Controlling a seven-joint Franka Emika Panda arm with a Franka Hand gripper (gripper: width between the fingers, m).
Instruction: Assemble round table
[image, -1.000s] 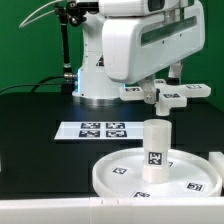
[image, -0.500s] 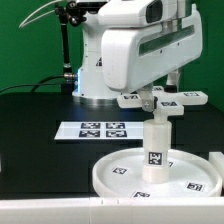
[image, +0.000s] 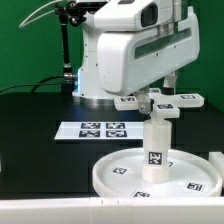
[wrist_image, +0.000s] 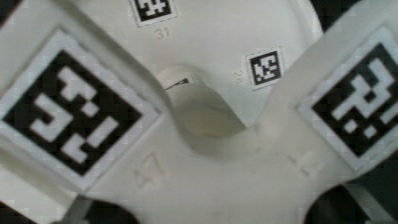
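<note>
The claw (image: 157, 94) carries the cross-shaped foot (image: 162, 104) directly over the short cylindrical leg (image: 155, 146). The leg stands upright at the middle of the large rimmed round disc (image: 108, 172), on the desk (image: 30, 125) near the exterior view's lower edge. The foot hangs under the wrist clear of the desk, so the claw is judged closed on it. To do this step well, the foot's central hub (wrist_image: 205, 110) should be centred on the leg's top and kept level. It should come straight down with light pressure, since a sideways push could tip the leg or shift the disc. Several points are not verifiable. The arm's housing partly masks the fingers. Hub and leg top look touching, but engagement cannot be told. The wrist view is filled by the foot's tagged arms, hiding much of leg and disc. The disc's near rim is cut off. The marker board (image: 100, 130) lies behind, well apart.
</note>
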